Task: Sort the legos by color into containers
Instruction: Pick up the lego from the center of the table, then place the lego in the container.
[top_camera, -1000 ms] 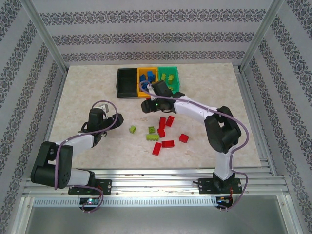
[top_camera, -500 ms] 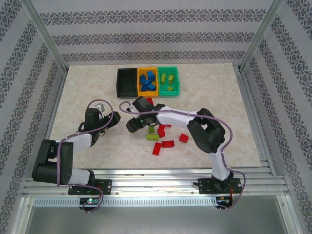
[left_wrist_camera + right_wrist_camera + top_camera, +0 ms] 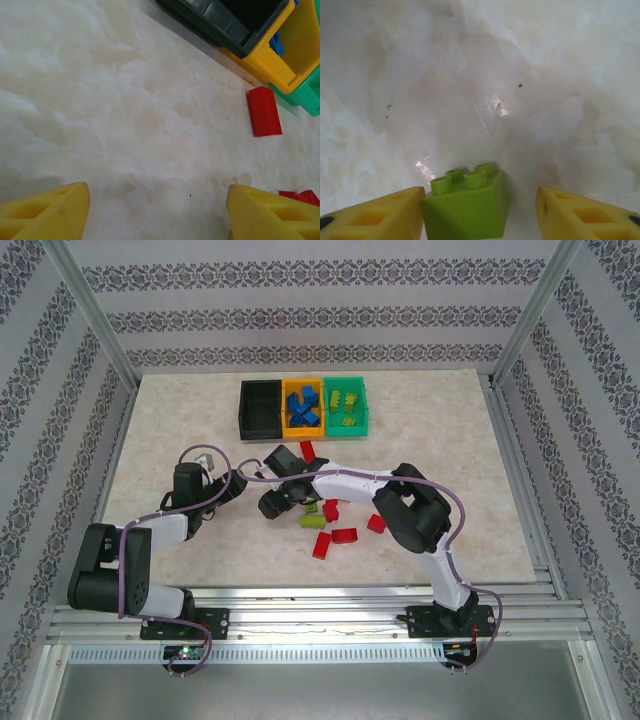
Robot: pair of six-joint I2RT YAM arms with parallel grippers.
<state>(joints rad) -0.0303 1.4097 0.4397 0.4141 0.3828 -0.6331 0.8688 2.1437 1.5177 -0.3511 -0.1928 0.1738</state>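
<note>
Three containers stand in a row at the back: a black bin (image 3: 260, 408), an orange-yellow bin (image 3: 302, 408) with blue legos, and a teal green bin (image 3: 346, 406) with lime legos. Red legos (image 3: 344, 535) and lime legos (image 3: 314, 522) lie loose mid-table. My right gripper (image 3: 272, 502) is down at the table, open around a lime brick (image 3: 467, 207). The brick touches the left finger (image 3: 380, 215), and a gap separates it from the right finger (image 3: 585, 215). My left gripper (image 3: 225, 485) hovers open over bare table, its fingers (image 3: 45, 210) empty.
A single red brick (image 3: 264, 111) lies just in front of the bins, also seen from above (image 3: 307, 449). Metal frame posts and patterned walls close in the marble tabletop (image 3: 180, 430). The two grippers are close together at centre-left.
The right arm swung from the bins down and left to the lime brick at the left of the pile, and its jaws now straddle it. The left arm barely moved.
</note>
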